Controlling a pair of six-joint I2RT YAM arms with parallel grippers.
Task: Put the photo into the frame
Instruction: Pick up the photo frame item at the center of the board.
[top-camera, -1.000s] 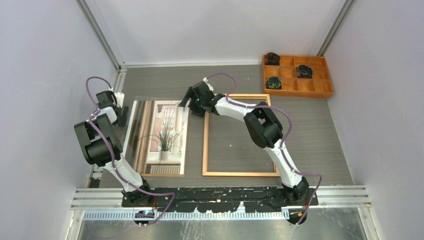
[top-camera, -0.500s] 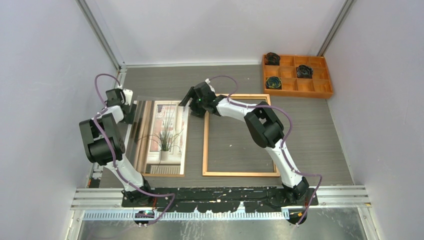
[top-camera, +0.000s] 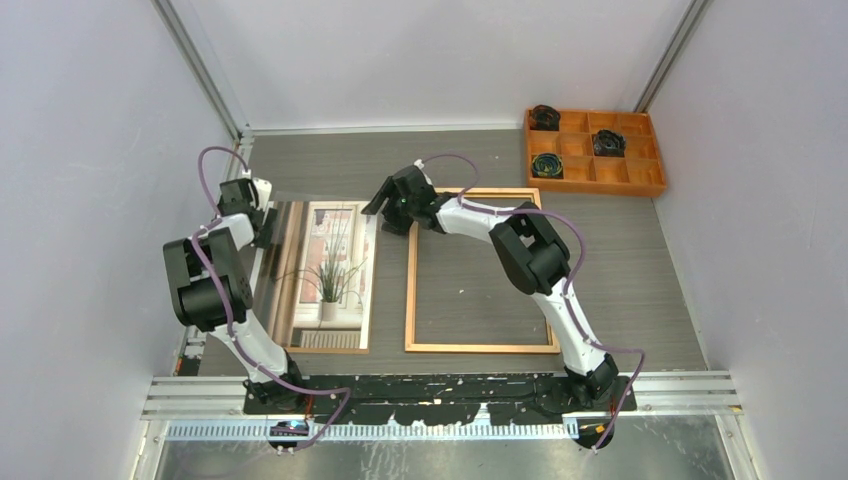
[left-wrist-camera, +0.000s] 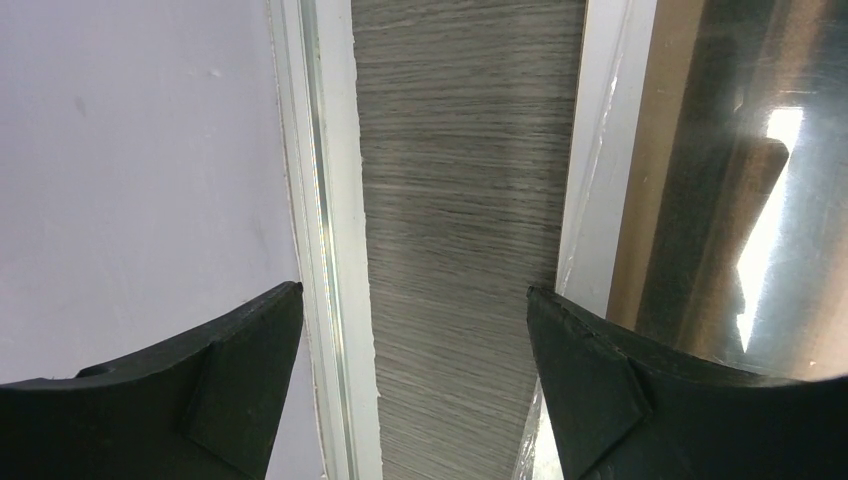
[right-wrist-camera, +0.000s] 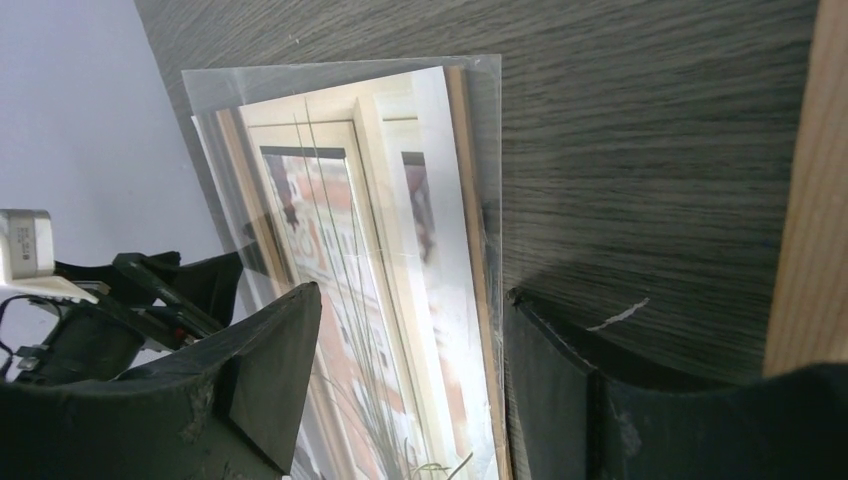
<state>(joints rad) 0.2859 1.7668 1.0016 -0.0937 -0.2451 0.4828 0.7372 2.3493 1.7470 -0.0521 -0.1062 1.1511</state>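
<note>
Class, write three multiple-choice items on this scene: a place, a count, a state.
1. The large rectangular plant photo lies: A left of the thin orange-brown wooden frame; B inside it; C in the orange compartment tray.
2. Dark round items in that tray: A one; B three; C five.
3. The right gripper is: A shut on the photo; B shut on the frame; C open.
Answers: A, it lies beside the frame's left rail; B, three cells are filled; C, its fingers stand apart.
</note>
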